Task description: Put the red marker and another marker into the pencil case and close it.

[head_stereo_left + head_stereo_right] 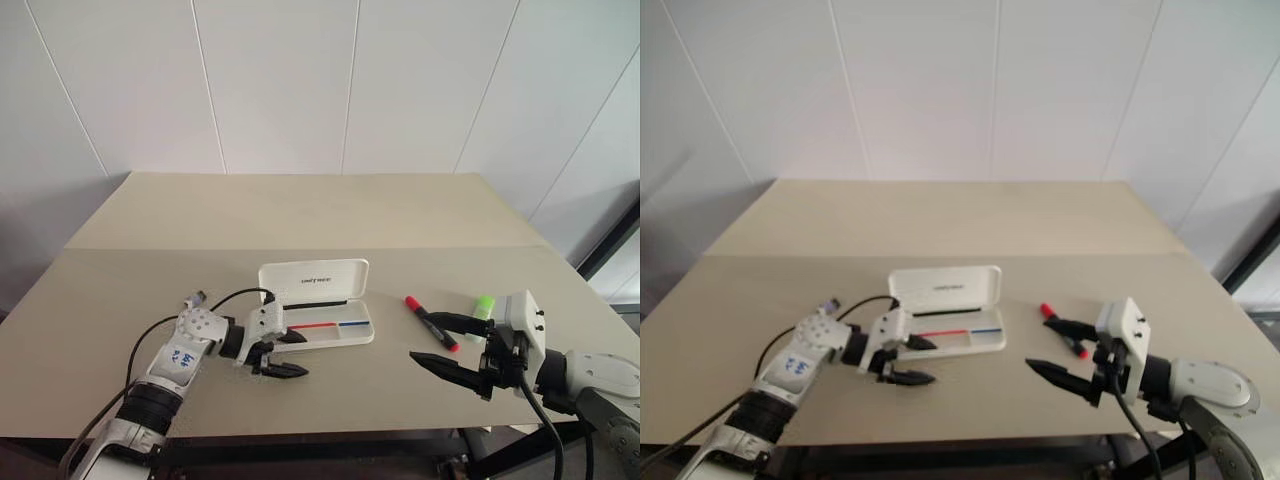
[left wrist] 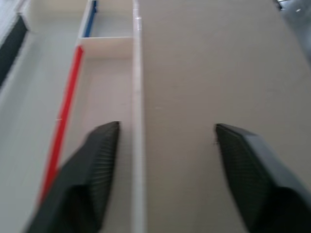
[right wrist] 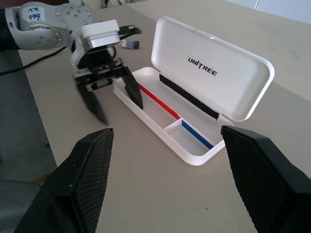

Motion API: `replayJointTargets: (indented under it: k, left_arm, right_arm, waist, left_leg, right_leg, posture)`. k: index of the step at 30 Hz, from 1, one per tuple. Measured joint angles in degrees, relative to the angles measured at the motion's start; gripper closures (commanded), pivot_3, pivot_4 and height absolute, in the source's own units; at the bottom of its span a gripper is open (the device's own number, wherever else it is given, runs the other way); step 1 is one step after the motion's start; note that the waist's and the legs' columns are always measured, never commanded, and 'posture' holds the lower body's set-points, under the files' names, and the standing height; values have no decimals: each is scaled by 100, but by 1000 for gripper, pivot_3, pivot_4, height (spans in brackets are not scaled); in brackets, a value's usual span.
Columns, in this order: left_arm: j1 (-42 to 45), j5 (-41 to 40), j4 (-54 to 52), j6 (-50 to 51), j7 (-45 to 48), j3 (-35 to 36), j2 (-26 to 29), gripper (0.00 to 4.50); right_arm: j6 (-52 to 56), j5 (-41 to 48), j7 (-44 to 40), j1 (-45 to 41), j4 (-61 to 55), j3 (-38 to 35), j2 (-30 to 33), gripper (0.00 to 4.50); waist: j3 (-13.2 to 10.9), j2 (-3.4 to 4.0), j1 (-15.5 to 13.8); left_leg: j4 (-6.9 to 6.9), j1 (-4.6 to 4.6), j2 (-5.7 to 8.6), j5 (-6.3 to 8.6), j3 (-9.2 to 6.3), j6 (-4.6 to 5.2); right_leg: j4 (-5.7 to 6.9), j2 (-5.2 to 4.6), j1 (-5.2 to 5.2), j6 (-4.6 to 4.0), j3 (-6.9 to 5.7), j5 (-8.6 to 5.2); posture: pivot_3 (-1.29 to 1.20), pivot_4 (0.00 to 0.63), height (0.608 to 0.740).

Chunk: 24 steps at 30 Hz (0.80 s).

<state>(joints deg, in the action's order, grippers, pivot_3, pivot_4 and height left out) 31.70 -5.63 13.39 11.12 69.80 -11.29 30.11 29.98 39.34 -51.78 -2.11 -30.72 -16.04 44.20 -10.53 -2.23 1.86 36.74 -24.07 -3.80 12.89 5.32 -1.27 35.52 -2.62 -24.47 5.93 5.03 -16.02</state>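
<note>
Head view: pencil case (image 1: 330, 318) open at centre of table (image 1: 300, 215), left gripper (image 1: 282, 353) spread wide at its near left corner. Red marker (image 1: 431, 322) centre right, right gripper (image 1: 451, 344) wide beside it, half hiding lime marker (image 1: 483, 308).

Left wrist: fingers (image 2: 92, 170) straddle case's front wall, blurry.

Right wrist: lid up, tray empty.

Both arms are white-shelled with black joint rings; black cable (image 1: 232, 296) loops over the left wrist, blue handwriting (image 1: 181, 358) marks its forearm; textured black fingers (image 3: 92, 179) taper to points.
</note>
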Motion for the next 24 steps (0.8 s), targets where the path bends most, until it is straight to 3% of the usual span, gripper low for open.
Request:
replayJointTargets:
  k: [18, 24]
  left_arm:
    - [-510, -639, -807, 273, -759, 632, -43, 16]
    - [-510, -1468, -1312, 526, -1083, 1248, -351, 16]
  right_arm:
    - [65, -81, -81, -279, 99, 231, 47, 0]
    - [272, -266, 200, -442, 112, 444, 199, 0]
  waist:
    - [0, 0, -2]
    - [1, 0, 6]
  left_leg:
    - [-1, -3, -1, 1, 1, 1]
    - [-4, -3, -1, 2, 1, 2]
  right_leg:
    - [-4, -2, -2, -3, 0, -2]
    - [-7, -2, -3, -3, 1, -1]
  posture:
    - [0, 150, 740]
    - [0, 150, 740]
